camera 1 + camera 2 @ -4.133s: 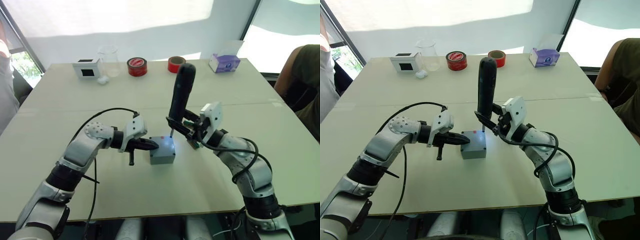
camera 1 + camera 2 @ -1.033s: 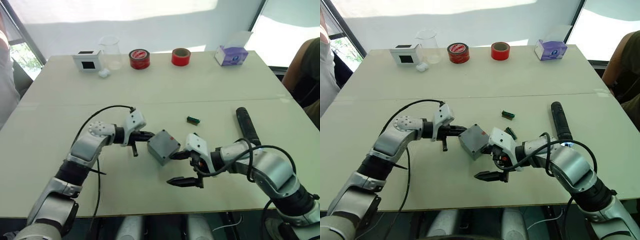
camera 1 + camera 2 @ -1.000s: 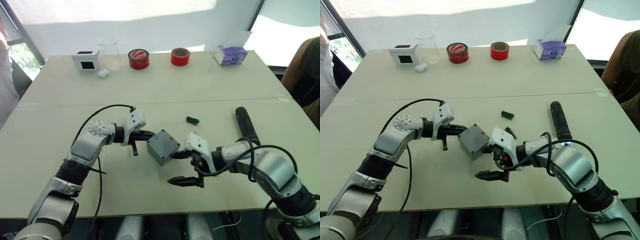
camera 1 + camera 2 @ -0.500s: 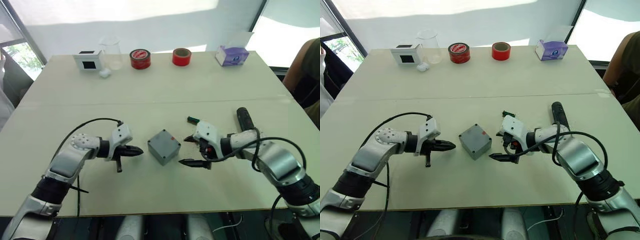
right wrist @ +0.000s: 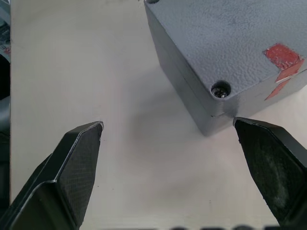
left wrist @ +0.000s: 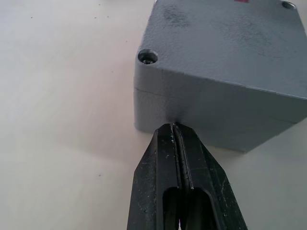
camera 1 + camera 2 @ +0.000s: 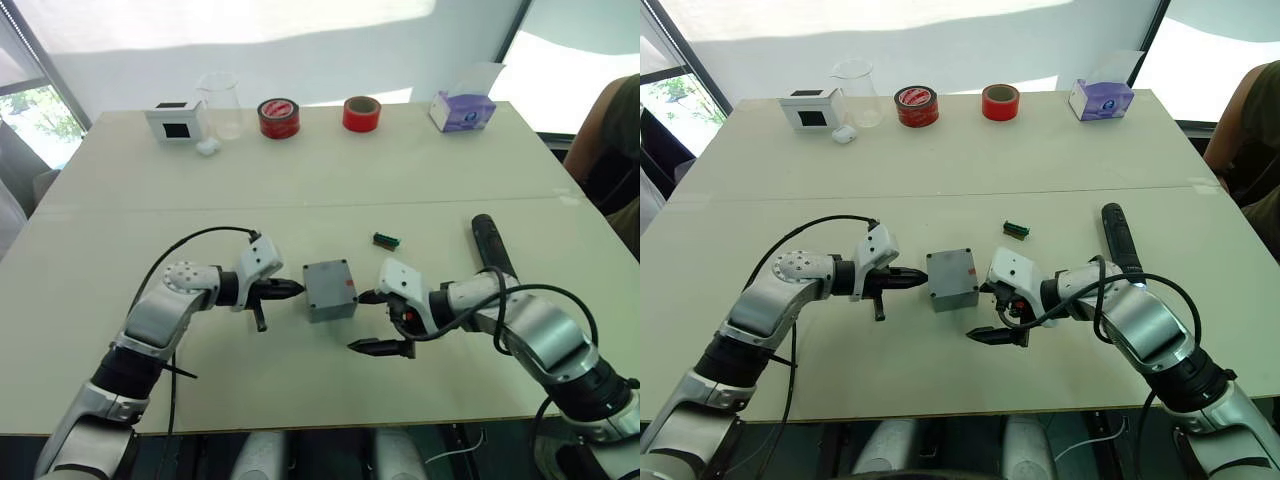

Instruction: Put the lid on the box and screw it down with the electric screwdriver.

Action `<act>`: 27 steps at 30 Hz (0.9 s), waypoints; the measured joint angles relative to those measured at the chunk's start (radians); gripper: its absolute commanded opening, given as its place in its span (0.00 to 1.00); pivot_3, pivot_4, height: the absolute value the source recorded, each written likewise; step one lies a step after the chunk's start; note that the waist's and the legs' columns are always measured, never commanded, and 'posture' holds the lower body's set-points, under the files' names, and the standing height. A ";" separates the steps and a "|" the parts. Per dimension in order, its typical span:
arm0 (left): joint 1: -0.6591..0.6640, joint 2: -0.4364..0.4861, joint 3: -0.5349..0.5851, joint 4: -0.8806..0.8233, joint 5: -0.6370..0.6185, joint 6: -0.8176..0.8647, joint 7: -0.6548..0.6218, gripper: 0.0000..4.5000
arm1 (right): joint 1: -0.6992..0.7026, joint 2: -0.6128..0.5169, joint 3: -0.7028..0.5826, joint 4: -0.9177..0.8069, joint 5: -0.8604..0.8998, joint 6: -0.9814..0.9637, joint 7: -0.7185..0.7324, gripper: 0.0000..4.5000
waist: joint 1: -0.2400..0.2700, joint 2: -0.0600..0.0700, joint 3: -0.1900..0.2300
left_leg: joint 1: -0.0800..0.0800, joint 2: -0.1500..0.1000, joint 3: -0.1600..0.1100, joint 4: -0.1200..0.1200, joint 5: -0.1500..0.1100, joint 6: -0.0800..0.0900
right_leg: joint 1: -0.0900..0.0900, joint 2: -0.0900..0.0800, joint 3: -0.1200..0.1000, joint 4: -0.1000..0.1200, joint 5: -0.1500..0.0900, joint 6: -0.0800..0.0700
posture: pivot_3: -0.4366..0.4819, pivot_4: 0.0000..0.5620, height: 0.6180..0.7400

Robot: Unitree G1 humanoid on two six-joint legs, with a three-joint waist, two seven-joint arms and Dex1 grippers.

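The grey box (image 7: 330, 291) stands in the middle of the table with the lid (image 6: 225, 43) closed on top. A screw (image 6: 147, 56) sits in a corner hole, and a red mark (image 5: 283, 55) is on the top face. My left gripper (image 7: 296, 290) is shut and empty, and its tip touches the box's left side. My right gripper (image 7: 371, 322) is open just right of the box, with one fingertip (image 5: 238, 123) close beside the box's near corner and nothing between the fingers. The electric screwdriver (image 7: 490, 245) lies flat on the table to the right, apart from both grippers.
A small green part (image 7: 386, 240) lies behind the right gripper. Along the far edge stand a white box with a black face (image 7: 173, 123), a clear beaker (image 7: 220, 105), two red tape rolls (image 7: 278, 117), and a purple tissue box (image 7: 458, 110). A person's arm (image 7: 610, 150) is at the right edge.
The box has turned from a diamond stance to square with the table edge. My left gripper has moved in against its left side, and my open right gripper has come closer on the right.
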 measured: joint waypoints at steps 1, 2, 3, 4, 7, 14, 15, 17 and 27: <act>-0.004 -0.001 0.000 0.001 0.002 -0.003 0.000 0.00 | 0.000 0.003 -0.003 -0.003 0.003 0.007 -0.003 0.99 | 0.000 0.000 0.000 | 0.000 0.000 0.000 0.000 0.000 0.000 | 0.000 0.000 0.000 0.000 0.000 0.000 | 0.48 0.27 1.00; -0.005 -0.001 0.000 0.001 0.003 -0.005 0.000 0.00 | 0.000 0.004 -0.006 -0.004 0.004 0.008 -0.004 0.99 | 0.001 0.000 0.000 | 0.000 0.000 0.000 0.000 0.000 0.000 | 0.000 0.000 0.000 0.000 0.000 0.000 | 0.48 0.27 1.00; -0.005 -0.001 0.000 0.001 0.003 -0.006 -0.001 0.00 | 0.001 0.004 -0.010 -0.009 0.006 0.011 -0.009 0.99 | 0.001 0.000 0.000 | 0.000 0.000 0.000 0.000 0.000 0.000 | 0.000 0.000 0.000 0.000 0.000 0.000 | 0.48 0.27 1.00; -0.005 -0.001 0.000 0.002 0.004 -0.006 -0.001 0.00 | 0.001 0.004 -0.013 -0.013 0.010 0.016 -0.011 0.99 | 0.000 0.000 0.000 | 0.000 0.000 0.000 0.000 0.000 0.000 | 0.000 0.000 0.000 0.000 0.000 0.000 | 0.48 0.27 1.00; -0.006 -0.001 0.000 0.004 0.004 -0.007 -0.003 0.00 | 0.002 0.006 -0.014 -0.015 0.017 0.026 -0.019 0.99 | 0.000 0.000 0.000 | 0.000 0.000 0.000 0.000 0.000 0.000 | 0.000 0.000 0.000 0.000 0.000 0.000 | 0.48 0.27 1.00; -0.008 0.045 0.023 -0.018 -0.029 0.024 -0.037 0.00 | -0.003 -0.030 -0.130 0.015 0.054 0.024 -0.005 0.99 | 0.000 0.000 0.000 | 0.000 0.000 0.000 0.000 0.000 0.000 | 0.000 0.000 0.000 0.000 0.000 0.000 | 0.48 0.27 1.00; -0.005 0.057 0.045 -0.027 -0.048 0.044 -0.042 0.00 | -0.015 -0.034 -0.174 0.048 0.067 0.021 -0.002 0.99 | -0.001 0.000 0.000 | 0.000 0.000 0.000 0.000 0.000 0.000 | 0.000 0.000 0.000 0.000 0.000 0.000 | 0.48 0.27 1.00; -0.008 0.072 0.099 -0.050 -0.098 0.089 -0.047 0.00 | -0.056 -0.032 -0.257 0.137 0.074 -0.007 -0.018 0.99 | -0.001 0.000 0.000 | 0.000 0.000 0.000 0.000 0.000 0.000 | 0.000 0.000 0.000 0.000 0.000 0.000 | 0.48 0.27 1.00; -0.058 0.077 0.186 -0.149 -0.250 0.237 -0.028 0.00 | -0.247 0.211 -0.250 0.677 -0.109 -0.338 -0.166 0.99 | -0.012 0.000 0.000 | 0.000 0.000 0.001 -0.001 0.003 -0.006 | 0.000 0.000 0.000 0.000 0.000 0.000 | 0.48 0.27 1.00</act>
